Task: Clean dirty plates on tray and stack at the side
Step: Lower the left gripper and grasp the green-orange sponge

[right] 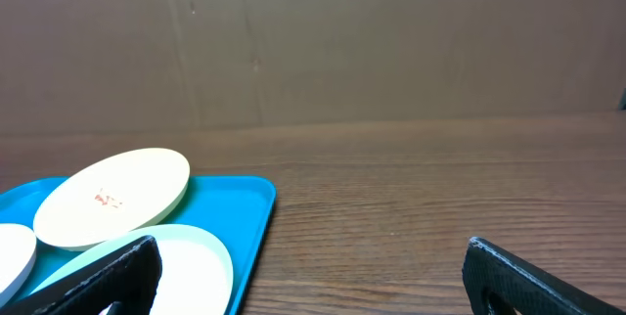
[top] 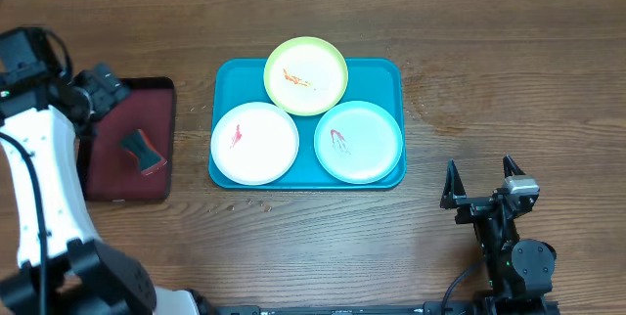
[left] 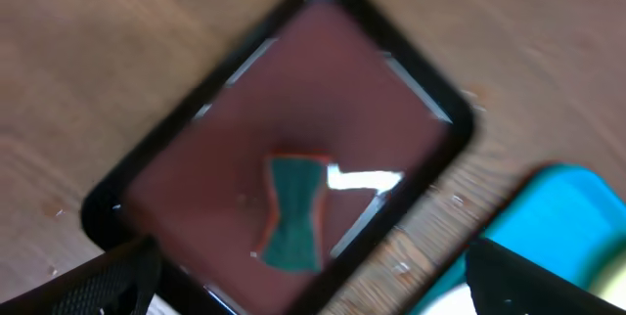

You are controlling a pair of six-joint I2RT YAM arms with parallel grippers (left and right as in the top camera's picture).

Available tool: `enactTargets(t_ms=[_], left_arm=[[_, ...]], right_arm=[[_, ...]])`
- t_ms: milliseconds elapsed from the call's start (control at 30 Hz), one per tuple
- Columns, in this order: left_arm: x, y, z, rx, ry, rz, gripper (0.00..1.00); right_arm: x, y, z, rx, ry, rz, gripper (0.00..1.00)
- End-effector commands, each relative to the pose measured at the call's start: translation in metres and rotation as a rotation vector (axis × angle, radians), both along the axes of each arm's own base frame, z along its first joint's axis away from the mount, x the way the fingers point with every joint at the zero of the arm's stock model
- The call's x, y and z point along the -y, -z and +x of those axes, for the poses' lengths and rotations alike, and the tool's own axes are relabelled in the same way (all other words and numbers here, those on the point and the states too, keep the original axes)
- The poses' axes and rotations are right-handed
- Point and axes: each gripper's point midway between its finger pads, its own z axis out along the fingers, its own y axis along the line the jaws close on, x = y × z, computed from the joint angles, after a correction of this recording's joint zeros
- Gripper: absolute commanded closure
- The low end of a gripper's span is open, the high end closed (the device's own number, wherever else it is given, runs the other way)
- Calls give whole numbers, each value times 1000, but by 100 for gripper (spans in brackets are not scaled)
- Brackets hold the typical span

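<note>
Teal tray [top: 233, 75] bears three sauce-smeared plates: yellow-green plate [top: 305, 75] overhanging the far rim, white plate [top: 254, 142] left, mint plate [top: 358, 141] right. Left gripper [left: 311, 268] — jaws spread wide — hangs over the sponge [top: 144, 152] on the red tray [top: 147, 100]. Right gripper [top: 479, 170] — likewise spread — sits off the teal tray's near-right corner, not touching it.

The counter [top: 489, 80] was brown wood with the grain running left to right. Two things lay flat on it, side by side with a strip of wood between: a teal tray [top: 228, 72] near the middle and a red tray [top: 152, 105] to its left. A few pale specks [top: 256, 204] dotted the wood just in front of the teal tray.
</note>
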Motion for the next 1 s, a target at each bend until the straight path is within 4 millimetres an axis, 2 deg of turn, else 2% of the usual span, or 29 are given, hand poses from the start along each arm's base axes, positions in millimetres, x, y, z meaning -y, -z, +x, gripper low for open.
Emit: enactTargets(t_ms=[0,200,433,533,700,800,933,967], left_arm=[[-16,21,2,-49,-90,-14,0],[-9,74,8,-154,-70,-118,0],[2,127,10,-252,-49,-226,1],[6,141,12,-270,4,-247,11],[6,160,13,-300,23,-250,7],[2,171,11,-330,20,-231,16],[-2,189,9,-365,17,-220,16],[-2,194,8,-373,21,-224,21]], right_arm=[[-1,3,0,-1,-5,-7,0],[-1,3,0,-1,-6,-7,0],[-1,3,0,-1,-6,-7,0],[-1,3,0,-1,-6,-7,0],[-1,3,0,-1,-5,-7,0],[-1,3,0,-1,-5,-7,0],[-1,3,0,-1,-5,-7,0],[-1,3,0,-1,-5,-7,0]])
